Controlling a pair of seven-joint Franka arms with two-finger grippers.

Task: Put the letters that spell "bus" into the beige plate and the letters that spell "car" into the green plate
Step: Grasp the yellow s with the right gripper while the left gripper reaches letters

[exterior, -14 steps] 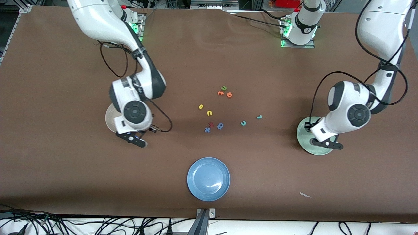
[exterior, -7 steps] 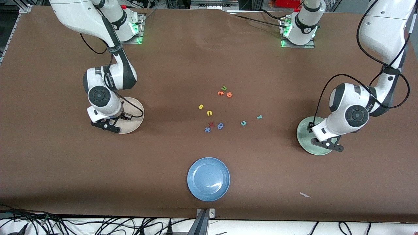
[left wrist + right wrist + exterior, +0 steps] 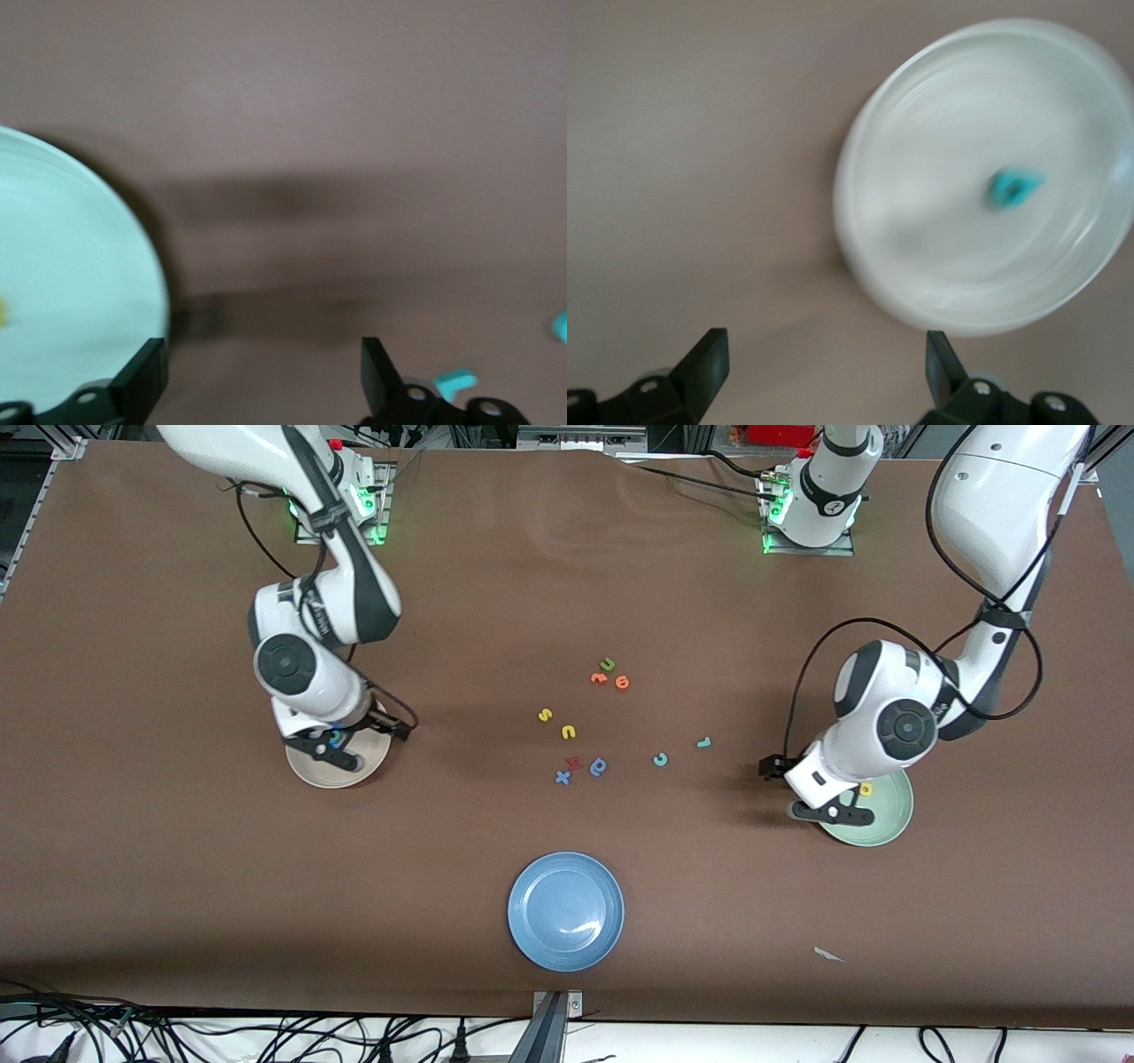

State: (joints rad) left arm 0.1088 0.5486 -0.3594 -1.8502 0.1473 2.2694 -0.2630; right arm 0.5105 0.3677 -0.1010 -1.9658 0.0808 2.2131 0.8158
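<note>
The beige plate [image 3: 312, 772] [image 3: 921, 133] holds a teal letter [image 3: 1013, 188]. My right gripper [image 3: 330, 753] [image 3: 824, 365] hangs open and empty over the plate's rim. A yellow letter [image 3: 866, 789] lies in the green plate [image 3: 890, 815] [image 3: 71, 292]. My left gripper [image 3: 828, 812] [image 3: 264, 372] is open and empty over the edge of that plate facing the table's middle. In mid-table lie the yellow s [image 3: 545, 715], yellow u [image 3: 568, 732], teal c [image 3: 660, 759] and teal r [image 3: 703, 741].
A blue plate [image 3: 565, 911] sits near the front edge. A green u [image 3: 607, 663] and two orange letters [image 3: 610, 680] lie farther from the camera than the yellow ones. A red letter [image 3: 573, 762] and two blue letters [image 3: 598, 766] lie beside the teal c.
Both grippers have opened. The right gripper swung over the beige plate, where a teal letter now lies. The left gripper slid toward the table's middle, leaving its yellow letter in the green plate.
</note>
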